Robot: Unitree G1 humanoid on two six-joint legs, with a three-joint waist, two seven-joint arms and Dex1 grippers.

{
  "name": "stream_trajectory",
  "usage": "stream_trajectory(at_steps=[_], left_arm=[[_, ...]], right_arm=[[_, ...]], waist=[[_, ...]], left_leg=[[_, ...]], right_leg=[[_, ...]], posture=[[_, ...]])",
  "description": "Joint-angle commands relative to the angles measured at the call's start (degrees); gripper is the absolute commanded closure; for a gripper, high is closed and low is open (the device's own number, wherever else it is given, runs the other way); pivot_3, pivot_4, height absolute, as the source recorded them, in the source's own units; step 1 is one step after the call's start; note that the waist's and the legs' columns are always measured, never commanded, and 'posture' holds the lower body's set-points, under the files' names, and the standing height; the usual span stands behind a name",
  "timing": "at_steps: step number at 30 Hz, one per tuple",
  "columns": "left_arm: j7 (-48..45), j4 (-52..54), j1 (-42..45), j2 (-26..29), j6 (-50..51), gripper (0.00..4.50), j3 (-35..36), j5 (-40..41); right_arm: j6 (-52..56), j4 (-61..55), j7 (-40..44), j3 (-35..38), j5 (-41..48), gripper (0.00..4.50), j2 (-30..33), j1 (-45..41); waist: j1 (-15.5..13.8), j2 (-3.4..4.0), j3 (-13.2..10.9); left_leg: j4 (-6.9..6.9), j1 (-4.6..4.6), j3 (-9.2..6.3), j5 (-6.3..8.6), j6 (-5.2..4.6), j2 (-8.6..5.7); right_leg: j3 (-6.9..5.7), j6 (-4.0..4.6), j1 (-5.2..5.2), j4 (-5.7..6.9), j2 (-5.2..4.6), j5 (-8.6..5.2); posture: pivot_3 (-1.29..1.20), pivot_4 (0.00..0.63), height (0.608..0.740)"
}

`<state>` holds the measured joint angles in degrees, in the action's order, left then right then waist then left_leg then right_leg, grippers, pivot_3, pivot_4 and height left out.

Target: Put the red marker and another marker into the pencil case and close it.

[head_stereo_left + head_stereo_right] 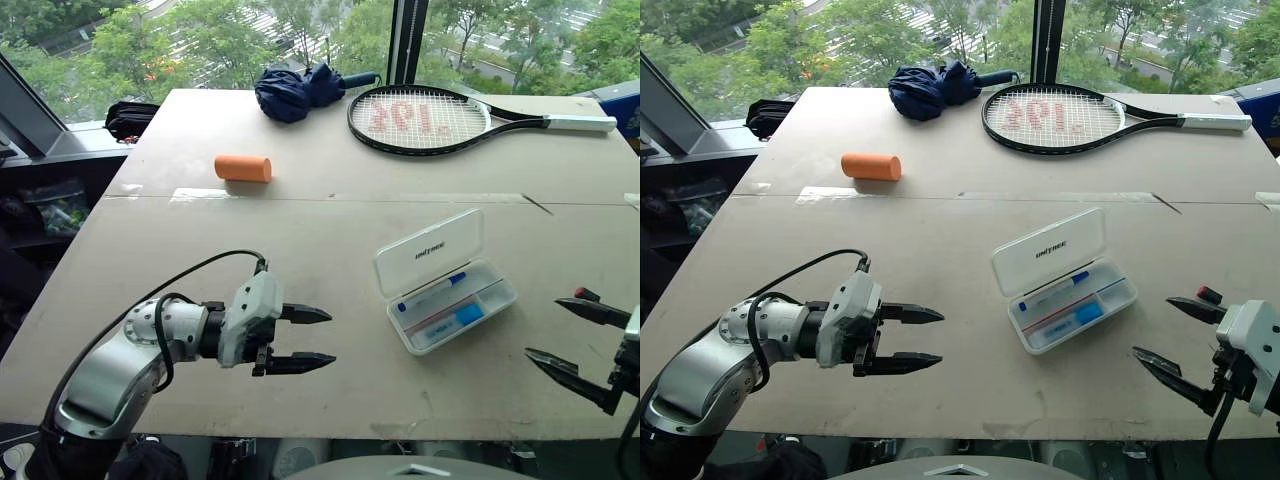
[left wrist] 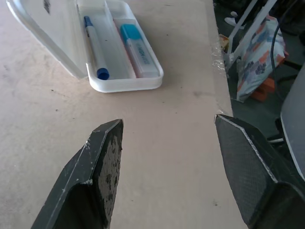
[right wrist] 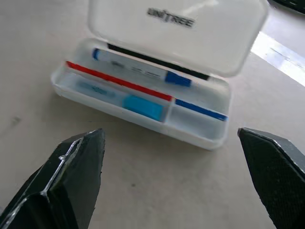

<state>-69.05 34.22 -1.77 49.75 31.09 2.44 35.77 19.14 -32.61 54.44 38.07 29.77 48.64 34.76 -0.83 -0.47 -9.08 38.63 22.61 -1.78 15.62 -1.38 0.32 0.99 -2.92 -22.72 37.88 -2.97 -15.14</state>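
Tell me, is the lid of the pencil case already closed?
No, the lid of the pencil case stands open, and the markers lie uncovered in the tray.

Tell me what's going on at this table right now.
A two-armed robot is working at a pencil case that lies open on the table, lid up. A blue-capped marker and a light-blue highlighter already lie in its tray. Both the left gripper and the right gripper are open, holding nothing, one on either side of the case. The lid is not yet closed.
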Motion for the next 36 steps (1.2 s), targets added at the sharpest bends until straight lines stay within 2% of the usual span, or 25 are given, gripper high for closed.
stream_trajectory(at_steps=[1, 5, 8, 11, 15, 18, 25, 26, 31, 33, 36], left_arm=[[-2.2, 4.1, -0.2, 2.2, -0.5, 1.45, 2.5, 3.6], [0.1, 7.7, 2.5, 3.0, 2.1, 1.45, 2.8, 7.9], [2.6, 10.2, 4.4, 2.0, 2.9, 1.45, 1.8, 9.8], [2.9, 11.7, 3.4, 2.1, 2.1, 1.45, 2.1, 10.3], [2.6, 12.3, 1.1, 2.3, 0.4, 1.45, 3.1, 10.0], [3.1, 12.6, -0.4, 2.0, -0.6, 1.38, 3.6, 10.1], [4.3, 12.2, -2.7, 2.1, -1.7, 1.38, 4.4, 10.0], [4.4, 12.1, -2.9, 2.1, -1.7, 1.38, 4.6, 10.1], [4.6, 11.9, -3.9, 2.6, -1.8, 1.38, 5.2, 9.6], [4.7, 11.9, -4.3, 2.7, -1.8, 1.38, 5.5, 9.7], [4.3, 11.7, -4.8, 3.0, -2.1, 1.38, 6.0, 9.5]], right_arm=[[5.9, 6.4, -0.7, 1.3, -1.8, 0.00, 4.8, -3.7], [8.0, 17.9, -1.5, -4.9, -10.8, 0.00, 14.1, -9.8], [11.1, 26.6, 0.3, -15.6, -13.4, 0.00, 19.2, -20.3], [12.4, 33.9, 1.9, -24.0, -15.9, 0.00, 20.4, -30.2], [12.6, 40.6, 4.9, -31.0, -17.9, 0.00, 19.8, -39.4], [12.0, 44.7, 7.0, -34.7, -19.6, 0.77, 19.7, -43.5], [10.1, 44.3, 11.8, -34.0, -18.5, 4.02, 21.2, -44.1], [10.0, 43.0, 12.5, -33.3, -18.0, 4.37, 21.4, -43.7], [7.4, 24.0, 18.5, -32.9, -12.9, 4.48, 21.8, -44.1], [7.0, 19.0, 20.1, -36.8, -13.6, 4.48, 21.7, -47.0], [1.5, 18.8, 23.1, -43.9, -19.0, 4.48, 20.9, -52.5]], waist=[[0.0, -0.01, 0.0], [0.0, 0.00, 0.0], [0.4, 0.01, 0.0], [0.9, 0.05, -0.1], [1.2, 0.19, -0.2], [1.2, 0.17, -0.2], [1.4, 0.16, -0.2], [1.3, 0.16, -0.2], [1.7, 0.36, -0.2], [1.8, 0.39, -0.2], [1.5, 0.35, -0.3]], left_leg=[[0.00, 0.00, 0.00, 0.00, 0.00, 0.00], [0.01, -0.03, 0.11, 0.00, -0.01, -0.01], [0.00, -0.05, 0.11, 0.00, -0.01, 0.01], [-0.01, -0.11, 0.17, 0.00, -0.01, 0.05], [-0.06, -0.10, 0.13, 0.00, -0.01, 0.05], [-0.06, -0.09, 0.08, 0.00, -0.01, 0.05], [0.07, -0.12, 0.25, 0.00, -0.01, 0.03], [0.08, -0.13, 0.27, 0.00, -0.01, 0.03], [0.06, -0.14, 0.25, 0.01, -0.02, 0.10], [-0.02, -0.19, 0.22, 0.01, -0.02, 0.18], [-0.08, -0.21, 0.14, 0.01, -0.01, 0.20]], right_leg=[[-0.03, 0.00, 0.00, 0.00, 0.02, 0.00], [-0.04, 0.01, 0.00, 0.00, 0.05, 0.00], [-0.01, -0.15, 0.00, 0.01, 0.15, 0.09], [0.07, -0.17, 0.00, 0.02, 0.22, 0.10], [0.06, -0.18, -0.03, 0.04, 0.23, 0.10], [0.02, -0.18, -0.02, 0.04, 0.23, 0.11], [0.17, -0.19, 0.02, 0.02, 0.18, 0.12], [0.20, -0.19, 0.03, 0.03, 0.18, 0.12], [0.17, -0.20, -0.03, 0.11, 0.24, 0.12], [0.15, -0.20, -0.03, 0.11, 0.31, 0.12], [0.05, -0.19, -0.04, 0.09, 0.33, 0.12]], posture=[[0.00, 0.150, 0.730], [0.00, 0.150, 0.730], [0.00, 0.150, 0.730], [0.00, 0.150, 0.730], [0.00, 0.150, 0.730], [0.00, 0.150, 0.730], [0.00, 0.150, 0.730], [0.00, 0.150, 0.730], [0.00, 0.150, 0.730], [0.00, 0.150, 0.730], [0.00, 0.150, 0.730]])
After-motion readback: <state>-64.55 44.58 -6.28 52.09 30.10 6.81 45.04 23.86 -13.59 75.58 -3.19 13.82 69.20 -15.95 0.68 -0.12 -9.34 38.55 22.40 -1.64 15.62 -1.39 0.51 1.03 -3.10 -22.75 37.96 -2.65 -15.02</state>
